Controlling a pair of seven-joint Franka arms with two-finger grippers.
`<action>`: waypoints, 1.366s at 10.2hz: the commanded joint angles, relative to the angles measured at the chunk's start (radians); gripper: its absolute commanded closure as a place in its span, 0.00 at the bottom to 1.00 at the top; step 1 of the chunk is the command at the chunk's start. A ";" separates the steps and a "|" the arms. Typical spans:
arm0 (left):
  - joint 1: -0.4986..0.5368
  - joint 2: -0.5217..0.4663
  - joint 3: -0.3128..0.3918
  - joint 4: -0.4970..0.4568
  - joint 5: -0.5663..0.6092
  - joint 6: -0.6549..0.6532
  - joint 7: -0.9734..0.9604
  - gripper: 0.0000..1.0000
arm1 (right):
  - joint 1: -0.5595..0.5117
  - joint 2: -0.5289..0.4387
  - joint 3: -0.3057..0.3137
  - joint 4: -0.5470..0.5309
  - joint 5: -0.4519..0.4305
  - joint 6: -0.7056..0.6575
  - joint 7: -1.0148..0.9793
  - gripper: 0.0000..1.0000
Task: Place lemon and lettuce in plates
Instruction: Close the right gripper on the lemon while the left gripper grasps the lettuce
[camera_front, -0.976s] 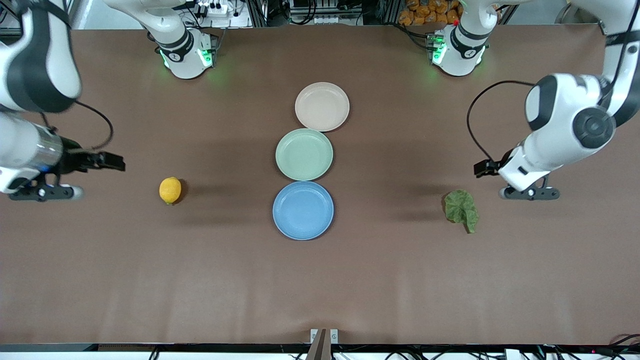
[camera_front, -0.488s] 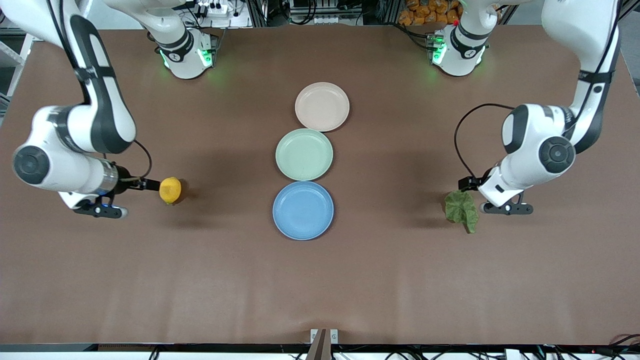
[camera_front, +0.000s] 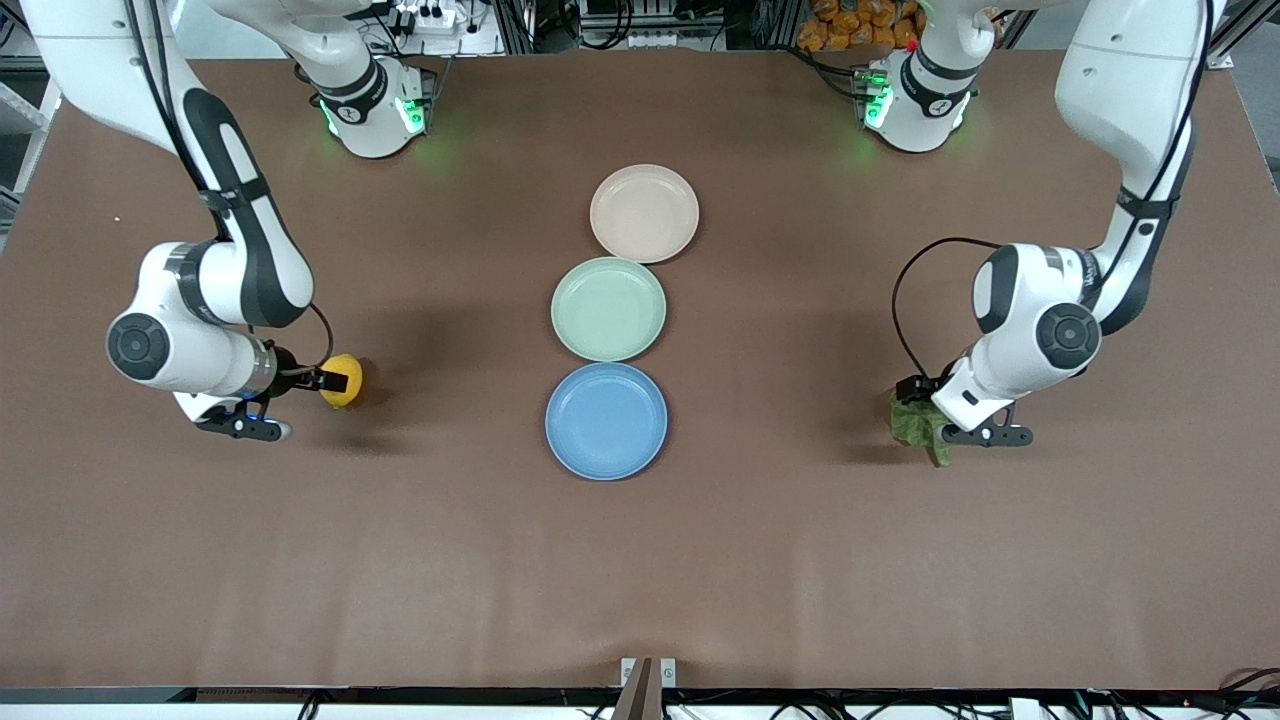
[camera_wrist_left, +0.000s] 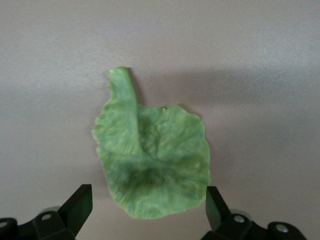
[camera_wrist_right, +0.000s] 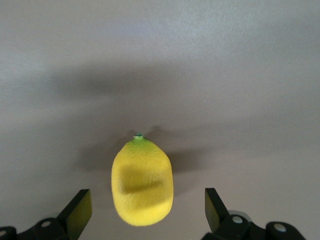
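Surface (camera_front: 640, 560): brown, with three plates in a column mid-surface. Beige plate (camera_front: 644, 213) sits nearest the bases, green plate (camera_front: 608, 308) comes next, and blue plate (camera_front: 606, 420) is nearest the front camera. All are empty.

Step, by my read: both arms are in the approach-to-grasp phase, nothing picked yet.

Lettuce (camera_wrist_left: 152, 162) lies flat on the surface toward the left arm's end, about level with the blue plate. Left claw (camera_wrist_left: 149, 210) is over it, jaws wide. In the left wrist view the leaf's broad end sits between the two tips with a gap in view on the left only; no contact visible.

Lemon (camera_wrist_right: 142, 182) is on the surface toward the right arm's end, also about level with the blue plate. Right claw (camera_wrist_right: 145, 210) is at it, jaws wide, lemon centred between the tips with clear gaps both sides. It holds nothing.

Next probably calls for a short final descent and closing on each item, then a lift and carry to the blue and beige plates, not the green. The leaf is thin and flat, so the tips likely need to reach right down to the surface.
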 joint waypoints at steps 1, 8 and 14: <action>-0.011 0.043 0.000 0.014 -0.006 0.058 -0.005 0.00 | -0.013 0.030 0.009 -0.017 0.017 0.038 0.000 0.00; -0.009 0.082 0.002 0.019 0.048 0.141 0.001 1.00 | 0.000 0.056 0.009 -0.017 0.075 0.049 -0.014 0.34; -0.069 -0.091 0.000 0.063 0.048 -0.097 -0.042 1.00 | 0.007 0.027 0.014 0.103 0.083 -0.135 -0.040 1.00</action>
